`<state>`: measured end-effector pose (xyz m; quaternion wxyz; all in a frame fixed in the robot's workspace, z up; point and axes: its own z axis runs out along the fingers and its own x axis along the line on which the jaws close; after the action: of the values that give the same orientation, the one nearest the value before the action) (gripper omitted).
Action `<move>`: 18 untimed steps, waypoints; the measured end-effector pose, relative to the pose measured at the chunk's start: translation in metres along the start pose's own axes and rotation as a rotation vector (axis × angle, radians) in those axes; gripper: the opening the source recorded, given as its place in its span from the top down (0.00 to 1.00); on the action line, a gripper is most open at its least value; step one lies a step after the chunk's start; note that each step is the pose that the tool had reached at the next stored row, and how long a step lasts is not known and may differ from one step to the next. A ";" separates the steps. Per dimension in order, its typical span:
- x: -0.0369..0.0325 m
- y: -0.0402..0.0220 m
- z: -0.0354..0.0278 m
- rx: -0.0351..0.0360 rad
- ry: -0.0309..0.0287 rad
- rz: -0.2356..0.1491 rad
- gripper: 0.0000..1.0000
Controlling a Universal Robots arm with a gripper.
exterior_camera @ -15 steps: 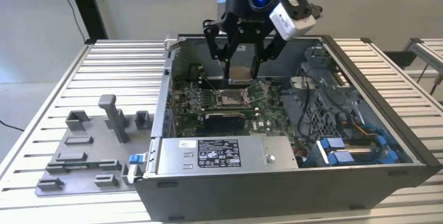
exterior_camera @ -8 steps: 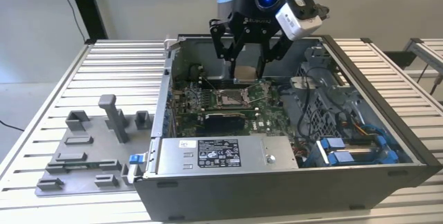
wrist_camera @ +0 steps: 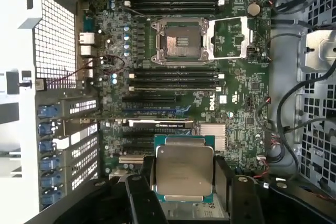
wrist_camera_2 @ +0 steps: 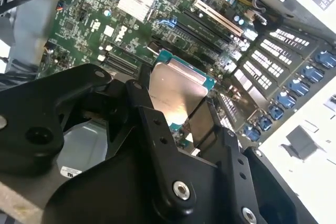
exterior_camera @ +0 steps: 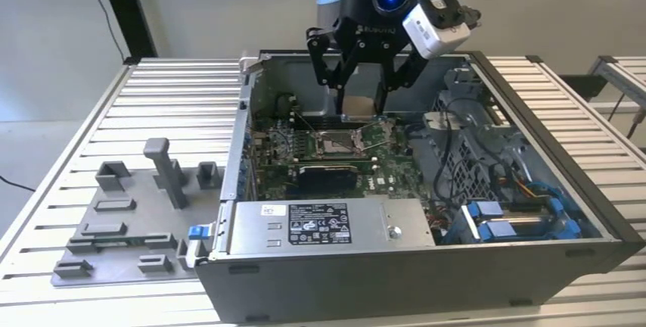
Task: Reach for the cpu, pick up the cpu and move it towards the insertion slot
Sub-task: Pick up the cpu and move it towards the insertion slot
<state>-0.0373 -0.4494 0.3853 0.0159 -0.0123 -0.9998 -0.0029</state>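
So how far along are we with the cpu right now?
The reach and pick-up look done: the gripper is shut on the cpu, lifted over the motherboard inside the open computer case. In hand is the carry toward the insertion slot. Left: in the first wrist view the chip is apart from the slot, which stands open with nothing in it.

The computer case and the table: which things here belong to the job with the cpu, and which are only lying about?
Part of the job:
- cpu, held in the gripper over the motherboard
- insertion slot, open, nothing in it

Only lying about:
- grey tray on the table, at the exterior view's left
- power supply
- blue drive brackets
- memory slots
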 end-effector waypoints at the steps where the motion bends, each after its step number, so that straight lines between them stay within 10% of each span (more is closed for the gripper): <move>1: 0.0000 0.0017 0.0000 0.0001 0.0001 0.000 1.00; 18: -0.0031 0.0639 0.0131 0.0000 0.0003 0.000 1.00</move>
<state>-0.0331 -0.3855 0.3725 0.0160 -0.0123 -0.9998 -0.0029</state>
